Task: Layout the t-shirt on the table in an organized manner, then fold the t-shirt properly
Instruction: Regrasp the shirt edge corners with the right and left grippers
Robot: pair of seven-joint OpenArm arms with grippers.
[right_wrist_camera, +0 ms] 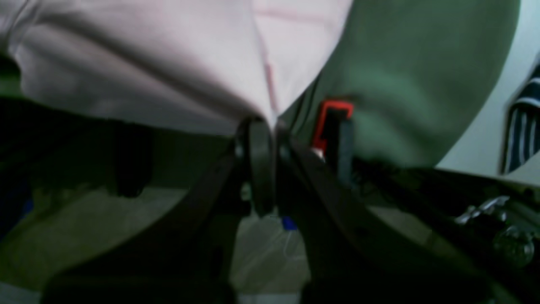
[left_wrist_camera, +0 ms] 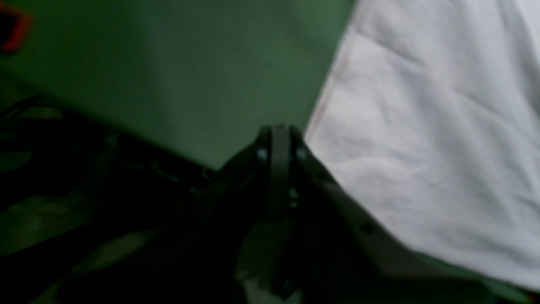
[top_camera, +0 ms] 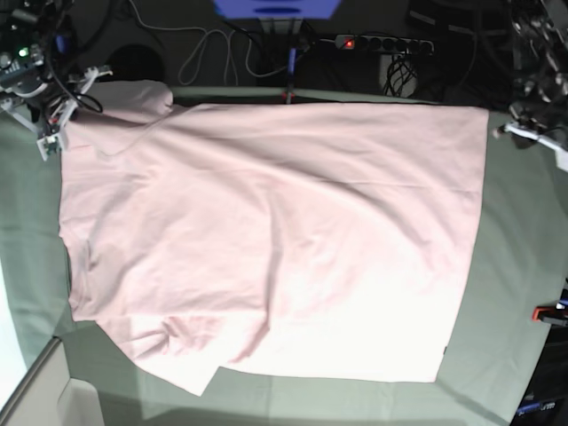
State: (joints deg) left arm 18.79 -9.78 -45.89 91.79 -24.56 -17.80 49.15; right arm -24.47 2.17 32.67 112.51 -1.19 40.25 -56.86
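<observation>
Both wrist views are dim and blurred, so fine detail at the fingertips is hard to make out, and the base view cuts both arms off at its upper corners. In the right wrist view the right gripper has its jaws drawn together on a peak of the t-shirt, the pink cloth rising out of the pinch; a red-and-black clamp sits just beside it at the edge of the table. In the left wrist view the left gripper shows its jaws pressed narrow with no cloth visible between them, its tips just beside the shirt's hemmed edge over bare green cloth. A power strip and loose cables lie beyond the far edge of the table, and another clamp shows at the view's right side. The t-shirt lies spread across most of the table, pale pink and creased, plain side up, with a sleeve bunched at the far corner near the right gripper and a folded flap at the near edge.
</observation>
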